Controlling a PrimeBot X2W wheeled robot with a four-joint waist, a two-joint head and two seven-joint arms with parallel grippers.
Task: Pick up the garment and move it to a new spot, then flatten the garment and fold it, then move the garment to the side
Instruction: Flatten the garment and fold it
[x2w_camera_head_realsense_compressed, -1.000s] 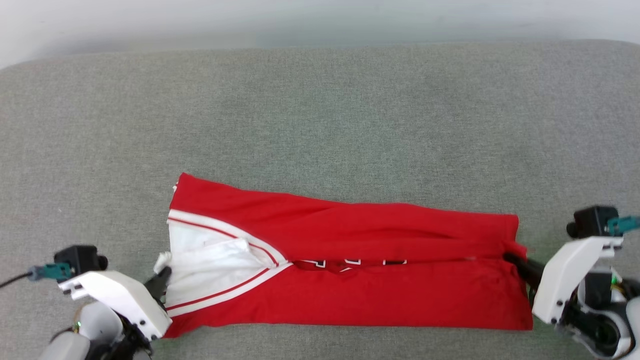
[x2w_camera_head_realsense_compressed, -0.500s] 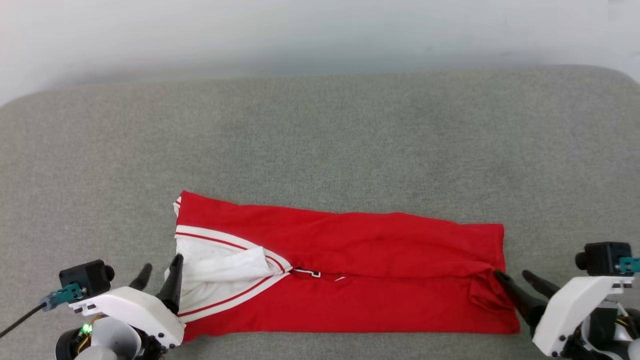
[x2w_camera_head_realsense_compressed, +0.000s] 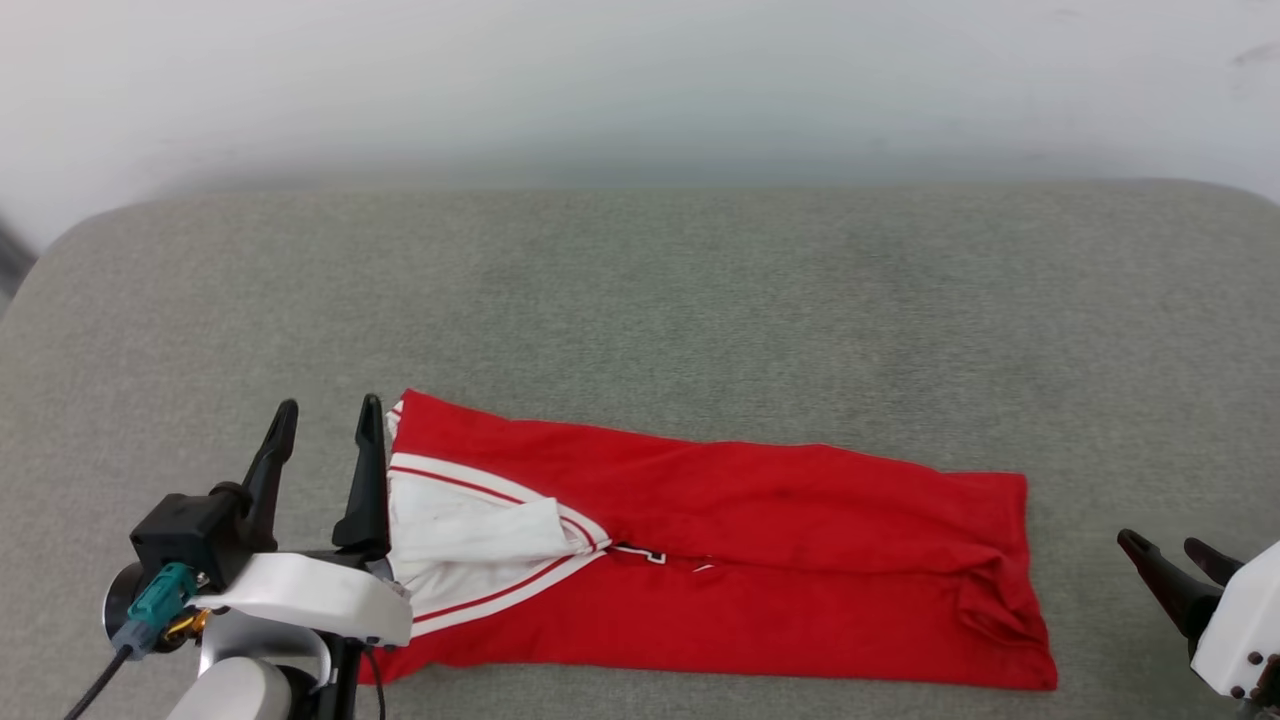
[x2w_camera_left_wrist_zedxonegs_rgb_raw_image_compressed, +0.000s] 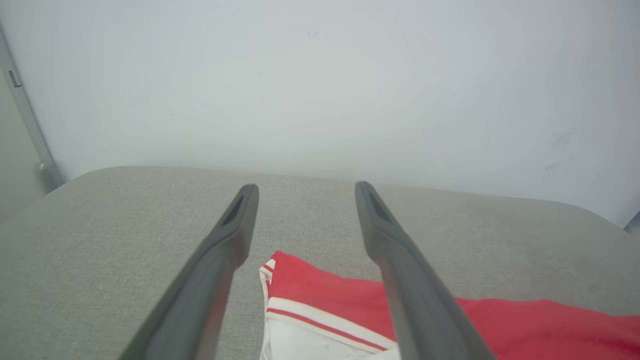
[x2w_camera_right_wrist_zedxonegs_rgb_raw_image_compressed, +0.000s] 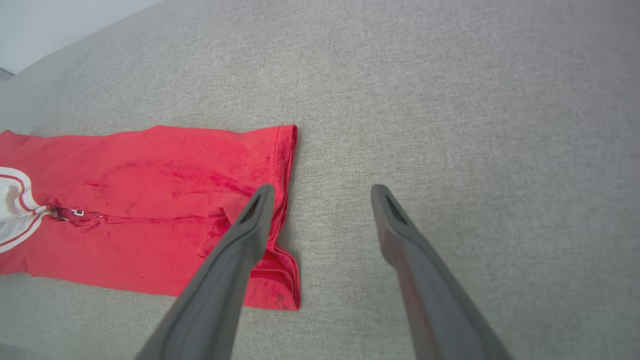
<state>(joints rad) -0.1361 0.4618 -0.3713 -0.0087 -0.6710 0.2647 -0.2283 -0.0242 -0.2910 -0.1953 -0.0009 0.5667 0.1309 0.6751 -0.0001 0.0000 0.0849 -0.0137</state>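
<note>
- Red garment lies on the near part of the grey fabric-covered bench, folded lengthwise into a long band. Its collar end is to the robot's left and its hem end to the right.
- White sleeve with red-and-white striped trim shows at the left end. A scrap of black lettering peeks from the fold line.
- Hem corner nearest the robot is rumpled.
- Left gripper: fingers spread apart, holding nothing, just beside the collar end.
- Right gripper: fingers spread apart, holding nothing, near the hem end and not touching it.
</note>
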